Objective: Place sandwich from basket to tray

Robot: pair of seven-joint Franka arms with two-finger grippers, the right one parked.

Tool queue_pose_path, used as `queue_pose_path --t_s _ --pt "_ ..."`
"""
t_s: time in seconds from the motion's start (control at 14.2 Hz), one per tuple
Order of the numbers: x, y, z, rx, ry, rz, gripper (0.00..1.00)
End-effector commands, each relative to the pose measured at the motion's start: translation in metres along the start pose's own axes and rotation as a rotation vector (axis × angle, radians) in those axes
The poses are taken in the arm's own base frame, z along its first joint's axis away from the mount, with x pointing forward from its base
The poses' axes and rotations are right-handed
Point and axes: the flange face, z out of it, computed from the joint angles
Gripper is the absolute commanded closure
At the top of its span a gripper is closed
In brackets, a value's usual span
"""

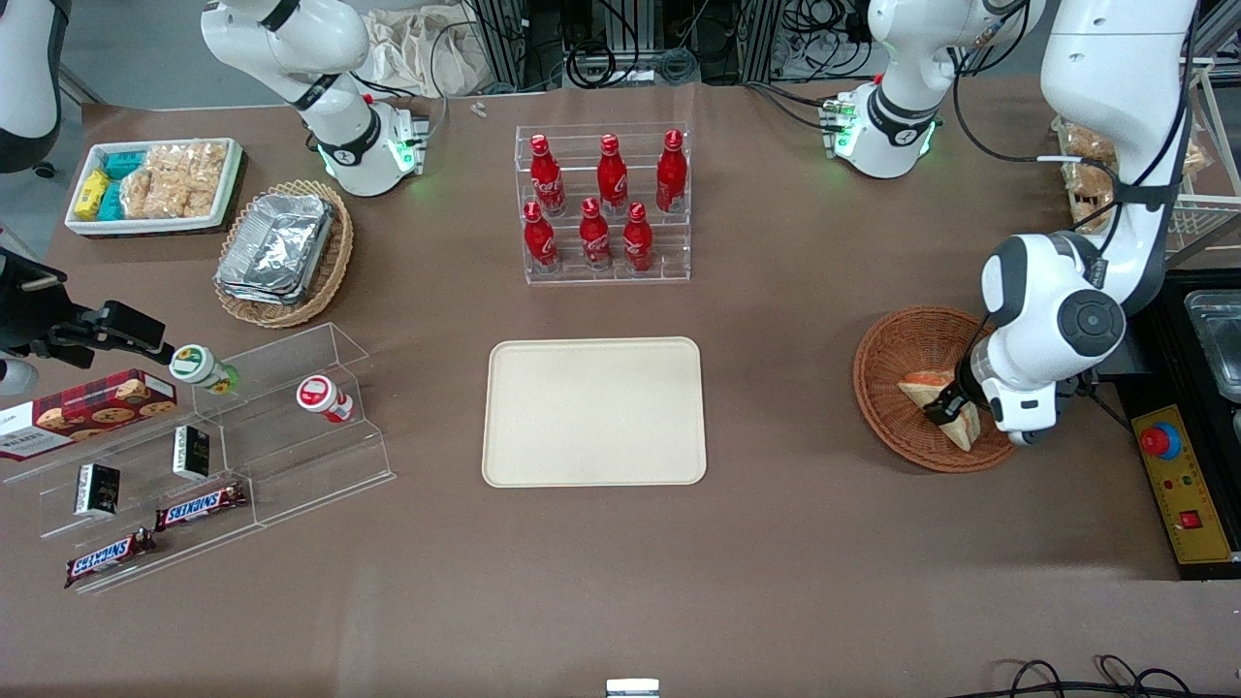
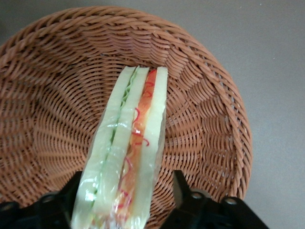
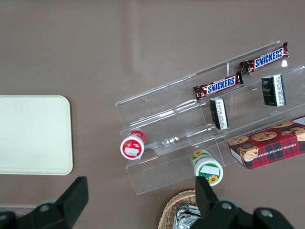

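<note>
Sandwich [image 2: 125, 157]: wedge of white bread with green and orange-red filling, clear-wrapped, standing on edge inside the basket [image 1: 897, 361]. Gripper [image 1: 948, 404]: lowered into the basket, its two black fingers [image 2: 188, 194] straddling the sandwich, one at each bread face; whether they press it cannot be told. Basket: round brown wicker, at three o'clock from the tray [image 1: 594, 411], well apart. Tray: cream, rectangular, bare, at table centre.

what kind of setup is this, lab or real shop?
Most likely a lab bench dressed as a snack shop: cola bottles on a clear rack, Snickers bars on acrylic shelves, cables at the table's edge. The gripper is in the basket, fingers either side of the sandwich.
</note>
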Motion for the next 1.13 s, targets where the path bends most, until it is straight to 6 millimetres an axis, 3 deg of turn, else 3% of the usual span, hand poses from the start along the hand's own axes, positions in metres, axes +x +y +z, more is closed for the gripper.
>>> queue_pose_path --t_s 0.0,0.21,0.35,0.56,0.78,0.92,1.06 --pt "0.002 0.001 0.0 -0.02 0.027 -0.018 1.0" --pt "0.002 0.011 -0.025 -0.031 0.036 -0.017 1.0" --pt "-0.004 0.024 -0.062 0.001 0.01 0.0 1.0" --pt "-0.03 0.056 -0.131 0.063 -0.04 0.06 1.0" --pt "-0.053 0.083 -0.219 0.072 -0.059 0.134 1.0" --pt "-0.085 0.104 -0.265 0.025 -0.054 0.2 1.0" --pt "-0.136 0.127 -0.281 -0.008 -0.061 0.319 1.0"
